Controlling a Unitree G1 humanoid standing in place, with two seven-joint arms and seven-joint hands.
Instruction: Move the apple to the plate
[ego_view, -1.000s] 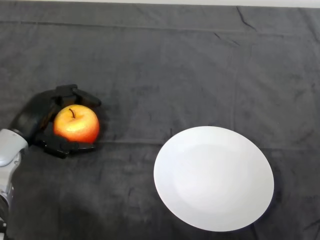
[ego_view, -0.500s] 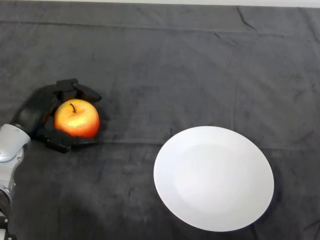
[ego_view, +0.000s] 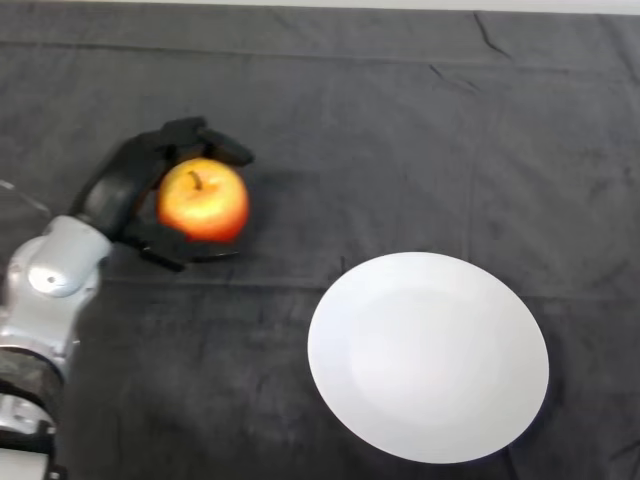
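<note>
A red and yellow apple (ego_view: 204, 200) with a short stem sits in my left hand (ego_view: 128, 190), whose fingers and thumb curl round it from behind and below. The hand holds the apple above the dark cloth at the left of the head view. A white round plate (ego_view: 428, 356) lies on the cloth at the lower right, well apart from the apple. The silver-grey arm (ego_view: 45, 295) comes in from the lower left.
The table is covered by a dark cloth (ego_view: 350, 130) with some creases near the far edge. A pale strip of background shows along the top.
My hand has lifted the apple and carried it up and to the right, closer to the plate. The arm has stretched further into view.
</note>
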